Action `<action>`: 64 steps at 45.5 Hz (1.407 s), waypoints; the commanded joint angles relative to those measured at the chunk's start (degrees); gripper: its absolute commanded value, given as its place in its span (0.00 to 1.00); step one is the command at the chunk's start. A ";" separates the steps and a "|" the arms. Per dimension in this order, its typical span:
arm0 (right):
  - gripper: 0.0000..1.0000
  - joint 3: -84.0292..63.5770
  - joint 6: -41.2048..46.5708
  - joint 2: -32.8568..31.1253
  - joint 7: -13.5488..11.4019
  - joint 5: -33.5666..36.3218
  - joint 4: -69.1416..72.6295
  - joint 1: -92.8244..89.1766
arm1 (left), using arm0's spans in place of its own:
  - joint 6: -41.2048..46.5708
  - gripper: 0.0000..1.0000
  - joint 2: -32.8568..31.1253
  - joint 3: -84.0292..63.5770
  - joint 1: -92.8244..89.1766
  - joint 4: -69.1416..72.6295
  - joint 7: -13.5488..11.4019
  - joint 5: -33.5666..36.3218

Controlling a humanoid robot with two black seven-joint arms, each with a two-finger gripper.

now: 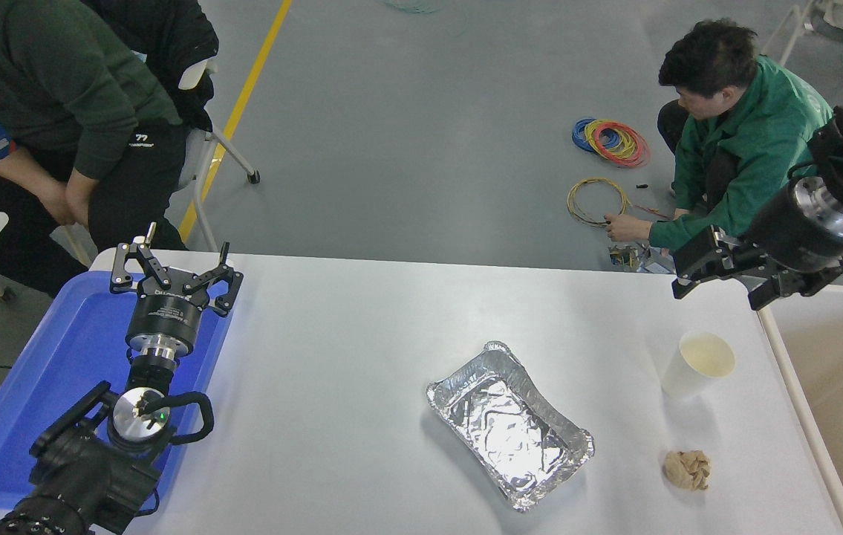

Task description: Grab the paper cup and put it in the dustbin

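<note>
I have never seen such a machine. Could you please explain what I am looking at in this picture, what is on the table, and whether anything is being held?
There is one view, from a camera high on the robot, looking down over a white table. The black shapes are the robot's two arms. The left tool rests parked over a blue tray, open and empty. The right tool comes in from the right edge, open, in the air beyond the paper cup, holding nothing. The cup stands upright near the dustbin, whose pale rim shows at the right. A silver foil tray and a crumpled paper ball also lie on the table. Behind the table are two people, not part of the robot.
</note>
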 commanded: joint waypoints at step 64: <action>0.50 4.84 -28.98 6.54 0.47 -3.13 -26.67 -40.73 | 0.05 1.00 0.03 0.00 -0.01 0.00 0.00 0.00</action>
